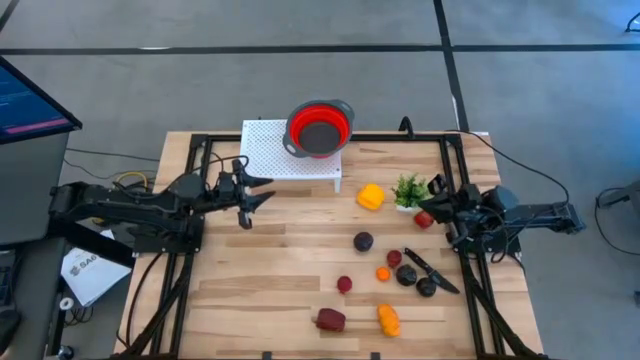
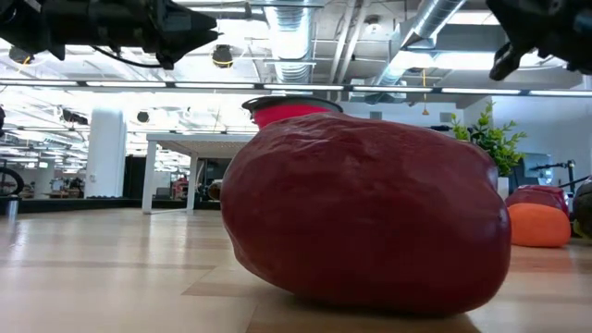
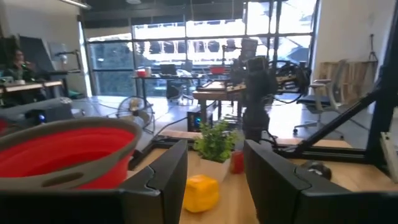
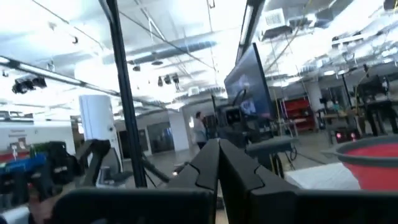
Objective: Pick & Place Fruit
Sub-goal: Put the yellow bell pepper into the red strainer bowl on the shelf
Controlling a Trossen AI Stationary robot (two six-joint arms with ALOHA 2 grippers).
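Note:
Several toy fruit pieces lie on the wooden table's right half. Among them are a yellow-orange one (image 1: 370, 197), a red one (image 1: 424, 219) beside the plant, a dark purple one (image 1: 363, 241), and near the front edge a maroon one (image 1: 331, 320) and an orange one (image 1: 388, 319). The maroon piece (image 2: 361, 217) fills the low view. My left gripper (image 1: 262, 195) hangs open above the table's left half with nothing between its fingers (image 3: 168, 180). My right gripper (image 1: 434, 190) is shut and raised at the right side, next to the plant.
A red collapsible bowl (image 1: 320, 127) stands on a white perforated rack (image 1: 275, 152) at the far edge. A small green plant (image 1: 408, 188) and a black-handled knife (image 1: 432, 270) sit among the fruit on the right. Bare wood lies at the left and centre.

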